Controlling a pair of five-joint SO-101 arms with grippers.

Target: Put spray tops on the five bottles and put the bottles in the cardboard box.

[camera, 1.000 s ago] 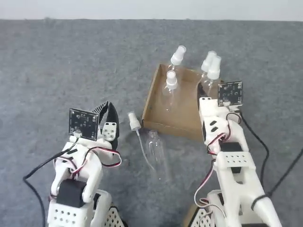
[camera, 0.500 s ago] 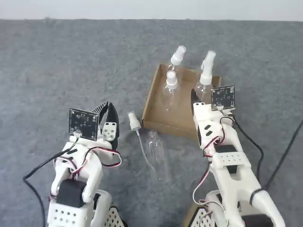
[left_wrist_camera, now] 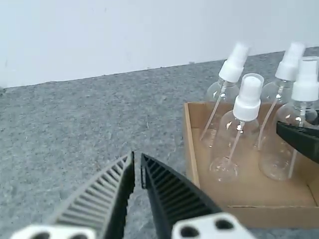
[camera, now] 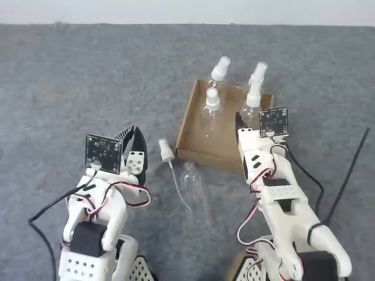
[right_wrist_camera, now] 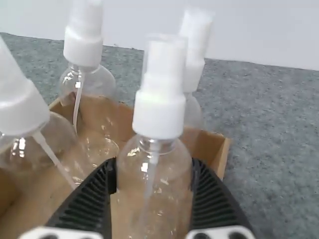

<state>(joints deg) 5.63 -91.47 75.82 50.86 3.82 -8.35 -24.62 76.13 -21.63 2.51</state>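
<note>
The grey carpeted desk carries everything. Two white arms rise from its near edge, the left arm and the right arm.

The cardboard box lies open-topped beyond them, nearer the right arm. Its low walls are upright.

The right claw is inside the box on its right side. Its two black fingers are clamped on either side of the gripped bottle, a clear bottle held upright with a white spray top on it. Whether the base of this bottle touches the box floor cannot be told.

The three other capped bottles also stand in the box, each clear with a white spray top. One is in the left half beside the gripped bottle and two are along the far wall.

The left claw hovers over bare desk, left of the box and well apart from it. Its ribbed fingers are drawn together with a thin slit between the tips, and it holds nothing.

The open bottle lies on its side on the desk between the arms, just outside the near wall of the box, with no top on its neck.

The loose spray top lies just beside that bottle on its left, and its thin tube trails along the bottle's side
</note>
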